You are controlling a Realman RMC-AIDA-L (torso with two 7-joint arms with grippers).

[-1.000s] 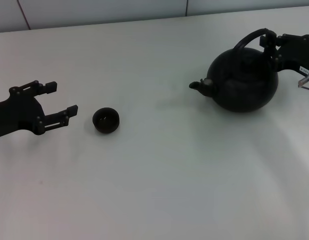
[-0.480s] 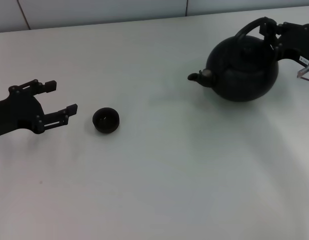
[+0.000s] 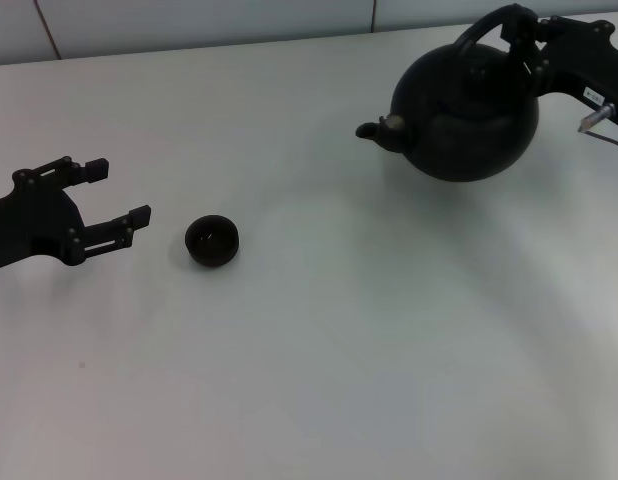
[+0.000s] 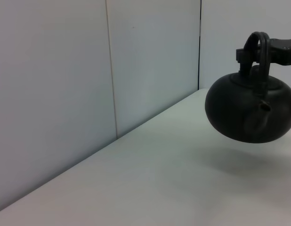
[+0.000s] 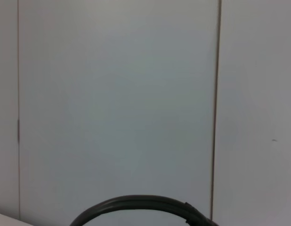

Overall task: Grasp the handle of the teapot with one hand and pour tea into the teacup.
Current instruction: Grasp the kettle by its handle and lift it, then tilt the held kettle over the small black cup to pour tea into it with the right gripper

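Already the grasp looks done: the right end effector (image 3: 529, 45) is clamped on the handle (image 3: 481, 32) of the teapot (image 3: 464, 115), near the far right corner of the white surface (image 3: 339, 340). From the left wrist view the teapot (image 4: 251, 110) hangs clear of the surface with its shadow beneath it, so I judge it lifted rather than resting. It sits roughly level, its spout (image 3: 374, 130) pointing toward the left side, and nothing is being poured.

The teacup (image 3: 211, 241) stands upright toward the left edge, well apart from the teapot, with open surface between them. The left end effector (image 3: 101, 200) waits just beside the teacup on its outer side, its 2 fingers spread wide and holding nothing.

By my reading, 1 step is complete, the grip and lift, and 2 remain: carrying the teapot across until the spout is over the teacup, then tipping it to pour. The cup is small, so the spout will need careful alignment above it.
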